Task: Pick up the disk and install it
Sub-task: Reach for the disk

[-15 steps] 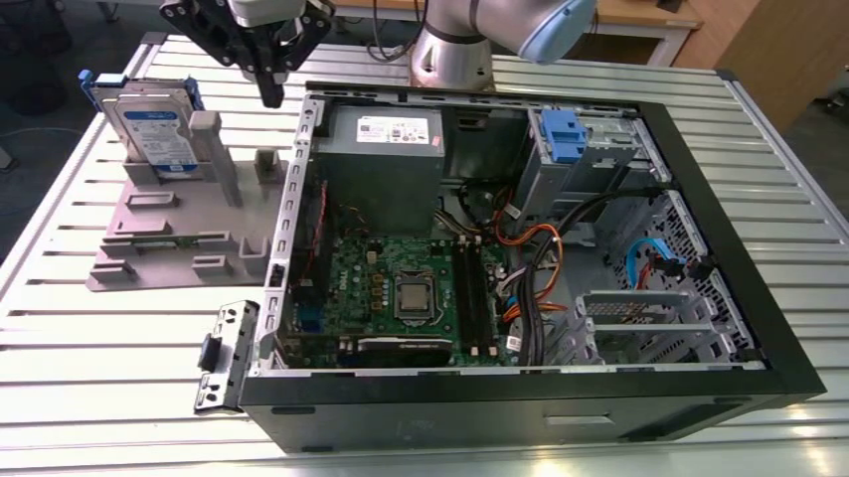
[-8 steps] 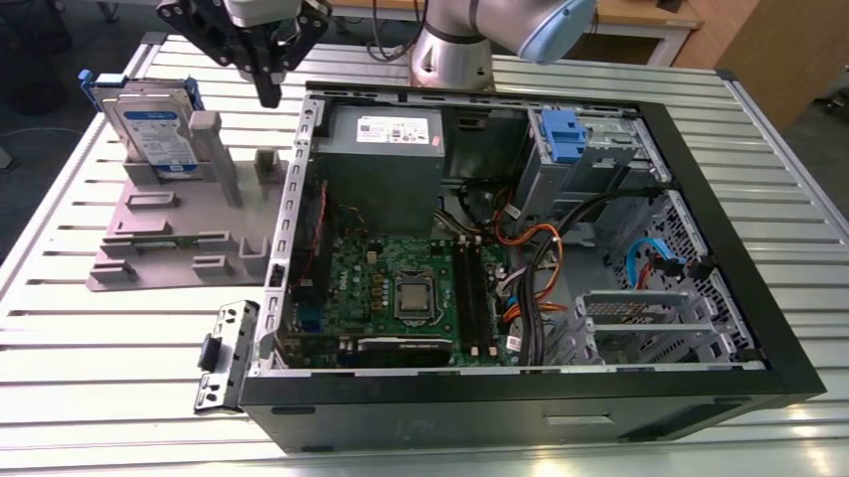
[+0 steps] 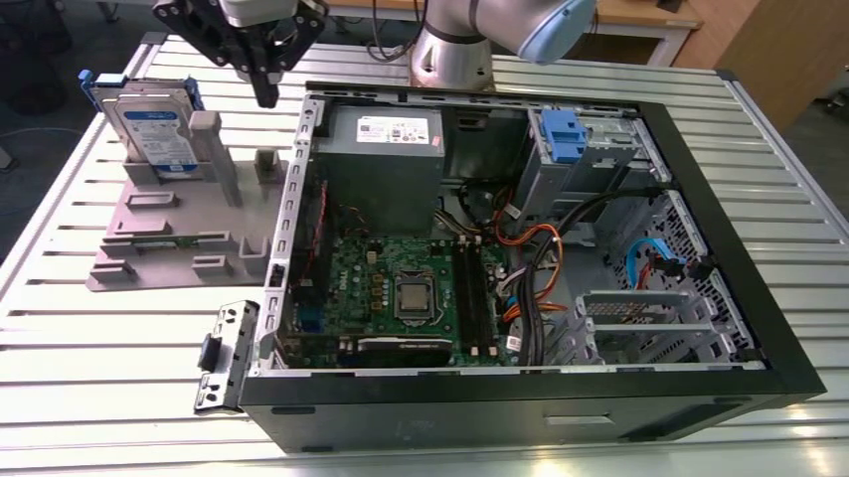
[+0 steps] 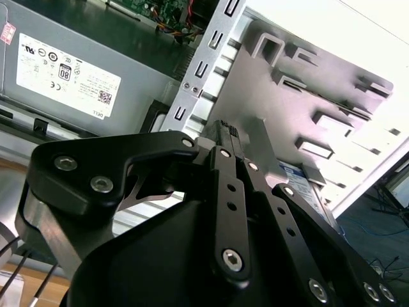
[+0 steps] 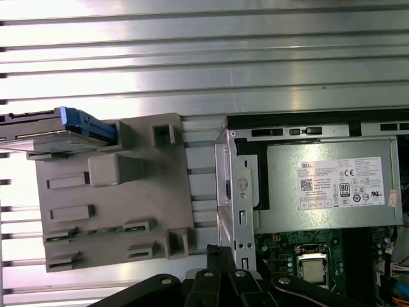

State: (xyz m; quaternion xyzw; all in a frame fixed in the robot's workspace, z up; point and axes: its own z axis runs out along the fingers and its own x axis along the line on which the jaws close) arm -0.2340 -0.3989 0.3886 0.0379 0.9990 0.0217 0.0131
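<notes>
Exterior view: a slatted metal table holds an open computer case lying on its side, its inside facing up, which leaves the bays reachable from above. Just beside it, toward the exterior view's left, is a grey stand. The disk stands on edge at the stand's far end, label outward, propped against a post. This probably keeps its upper edge free for a grasp from above. The gripper hangs above the gap between stand and case, near the disk but apart from it. Its fingers are pressed together and carry nothing. Inside the case, a grey power supply sits at the far side, with a metal bay carrying a blue clip to its right, likely the disk's seat.

Second wrist view: the gripper is seen from behind, its tips meeting in one point with nothing between them. Past them lie the stand and the power supply.

First wrist view: looking straight down, the disk shows edge-on at one end of the stand. The clenched gripper hovers by the case wall, well apart from the disk, so the pickup has not begun.
</notes>
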